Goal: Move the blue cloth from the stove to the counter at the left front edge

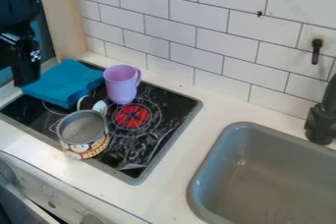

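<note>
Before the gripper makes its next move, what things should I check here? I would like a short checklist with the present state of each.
1. Gripper not touching the blue cloth: cannot tell, they overlap in this view.
2. Cloth fully inside the edge of the stove top: not ok, it covers part of the edge.
3. Purple cup upright: ok.
4. Can upright: ok, its open top faces up.
5. Can and cup apart: ok.

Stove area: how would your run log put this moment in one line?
gripper: by blue cloth | purple cup: on stove | tin: on stove
</note>
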Available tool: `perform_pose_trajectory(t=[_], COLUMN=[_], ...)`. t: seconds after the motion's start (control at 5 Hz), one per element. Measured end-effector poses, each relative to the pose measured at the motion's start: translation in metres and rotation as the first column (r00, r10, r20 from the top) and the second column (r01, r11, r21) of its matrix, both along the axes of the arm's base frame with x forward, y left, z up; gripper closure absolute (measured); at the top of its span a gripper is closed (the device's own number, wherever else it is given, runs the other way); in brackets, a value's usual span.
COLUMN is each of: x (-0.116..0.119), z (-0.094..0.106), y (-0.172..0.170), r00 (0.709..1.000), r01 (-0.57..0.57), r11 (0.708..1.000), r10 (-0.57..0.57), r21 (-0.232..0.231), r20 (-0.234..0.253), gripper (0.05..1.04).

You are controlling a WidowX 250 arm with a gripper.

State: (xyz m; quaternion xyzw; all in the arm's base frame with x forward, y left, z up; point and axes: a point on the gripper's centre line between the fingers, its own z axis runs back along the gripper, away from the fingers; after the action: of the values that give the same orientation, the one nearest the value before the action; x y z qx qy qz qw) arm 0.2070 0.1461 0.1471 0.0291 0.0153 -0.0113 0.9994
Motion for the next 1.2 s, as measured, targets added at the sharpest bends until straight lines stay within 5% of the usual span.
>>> perform_pose_trajectory(t=[0.2,0.4,1.0,1.2], x=[0.0,0.026,0.083,0.102], z=[-0.006,-0.015,-0.048,-0.059], y=[0.0,0.012,0.06,0.066], r00=[1.0,0.999,0.991,0.989], r01=[-0.004,-0.012,-0.118,-0.125], r11=[1.0,1.0,0.991,0.992], r10=[0.004,0.013,0.114,0.122], r21=[-0.013,-0.017,0.067,0.035], r20=[-0.015,0.033,0.064,0.086], gripper=[0.083,0.083,0.083,0.083])
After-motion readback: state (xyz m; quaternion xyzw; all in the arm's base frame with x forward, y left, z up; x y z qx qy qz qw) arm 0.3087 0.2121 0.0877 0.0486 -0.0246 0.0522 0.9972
